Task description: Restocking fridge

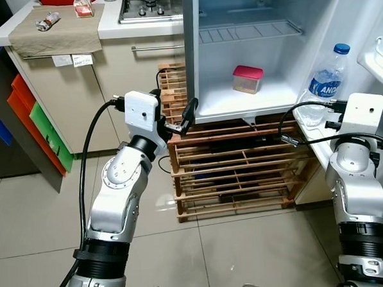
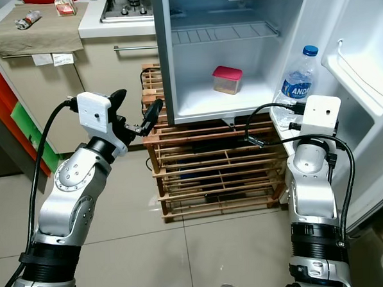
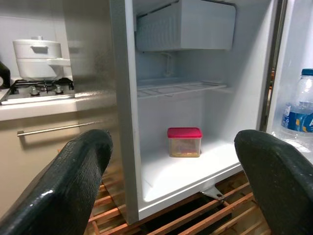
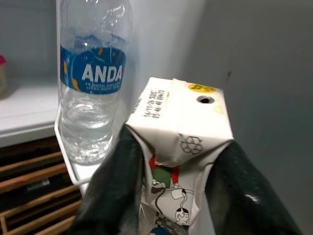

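Nearest the camera, two silver robot arms rise from the bottom of the head views over a pale tiled floor. The left gripper is raised in front of a small open fridge, its two black fingers spread wide apart with nothing between them. The right gripper sits low on the right, beside the open fridge door; its fingers are pressed against both sides of a small white drink carton, pinching it upright. The carton's top has a date stamp and a yellow sticker.

Just beyond the carton, a clear water bottle with a blue cap and blue label stands on the door's lower shelf.

The fridge rests on a stack of wooden pallets. On its white floor stands a small clear container with a red lid, below a wire shelf.

Farther back on the left is a kitchen counter with a gas hob, a beige cloth and a white pot.
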{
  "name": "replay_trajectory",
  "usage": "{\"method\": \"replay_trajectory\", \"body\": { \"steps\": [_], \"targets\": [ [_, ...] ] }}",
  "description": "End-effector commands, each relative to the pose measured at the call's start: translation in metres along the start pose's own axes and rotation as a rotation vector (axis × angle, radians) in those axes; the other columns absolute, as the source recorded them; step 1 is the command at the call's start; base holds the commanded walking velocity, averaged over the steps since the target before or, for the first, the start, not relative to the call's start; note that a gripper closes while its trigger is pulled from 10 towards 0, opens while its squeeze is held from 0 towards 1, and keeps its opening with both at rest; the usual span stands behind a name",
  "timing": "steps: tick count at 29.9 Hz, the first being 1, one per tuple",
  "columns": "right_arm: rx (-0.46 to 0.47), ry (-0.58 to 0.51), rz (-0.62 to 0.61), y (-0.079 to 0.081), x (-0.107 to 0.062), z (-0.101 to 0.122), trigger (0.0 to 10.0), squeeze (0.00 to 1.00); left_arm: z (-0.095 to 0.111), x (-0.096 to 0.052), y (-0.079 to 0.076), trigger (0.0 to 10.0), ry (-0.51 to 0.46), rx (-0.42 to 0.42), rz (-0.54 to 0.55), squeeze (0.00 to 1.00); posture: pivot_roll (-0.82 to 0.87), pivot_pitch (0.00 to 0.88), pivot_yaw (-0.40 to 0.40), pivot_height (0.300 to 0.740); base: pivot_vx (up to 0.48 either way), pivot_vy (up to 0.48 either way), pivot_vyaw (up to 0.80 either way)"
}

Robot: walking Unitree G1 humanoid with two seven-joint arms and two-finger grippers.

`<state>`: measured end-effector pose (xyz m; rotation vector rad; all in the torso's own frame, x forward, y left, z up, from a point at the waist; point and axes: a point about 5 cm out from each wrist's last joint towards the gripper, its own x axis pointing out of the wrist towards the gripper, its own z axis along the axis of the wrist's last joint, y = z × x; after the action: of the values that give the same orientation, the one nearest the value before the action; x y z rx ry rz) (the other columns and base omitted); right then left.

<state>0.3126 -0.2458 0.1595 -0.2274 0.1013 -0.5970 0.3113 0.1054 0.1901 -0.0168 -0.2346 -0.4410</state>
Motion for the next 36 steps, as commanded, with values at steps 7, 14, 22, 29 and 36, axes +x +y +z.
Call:
{"method": "replay_trajectory", "body": {
  "steps": [7,14,22,29,36],
  "targets": [
    [0.001,0.027,-0.017,0.001,-0.002,-0.004,10.0,1.0,0.003,0.001,0.001,10.0,-0.006,-0.002,0.002,0.0,-0.07,0.0,0.015,0.711,0.0,0.0,0.0],
    [0.033,0.044,-0.021,0.001,-0.003,-0.006,10.0,1.0,0.003,0.001,0.001,10.0,-0.005,-0.002,0.0,0.0,-0.07,0.0,0.015,0.711,0.0,0.0,0.0],
    [0.094,0.109,-0.03,0.0,-0.004,-0.016,10.0,1.0,0.004,0.0,0.001,10.0,-0.002,0.006,-0.004,0.0,-0.07,0.0,0.023,0.711,0.0,0.0,0.0],
    [0.104,0.096,-0.039,-0.001,-0.005,-0.014,10.0,0.0,0.004,0.001,0.001,10.0,-0.001,0.009,-0.01,0.0,-0.07,0.0,0.027,0.711,0.0,0.0,0.0],
    [0.083,0.046,-0.037,-0.002,-0.012,-0.009,10.0,0.0,0.004,0.002,0.001,10.0,0.0,0.013,-0.016,0.0,-0.08,0.0,0.025,0.711,0.0,0.0,0.0]
  ]
}}
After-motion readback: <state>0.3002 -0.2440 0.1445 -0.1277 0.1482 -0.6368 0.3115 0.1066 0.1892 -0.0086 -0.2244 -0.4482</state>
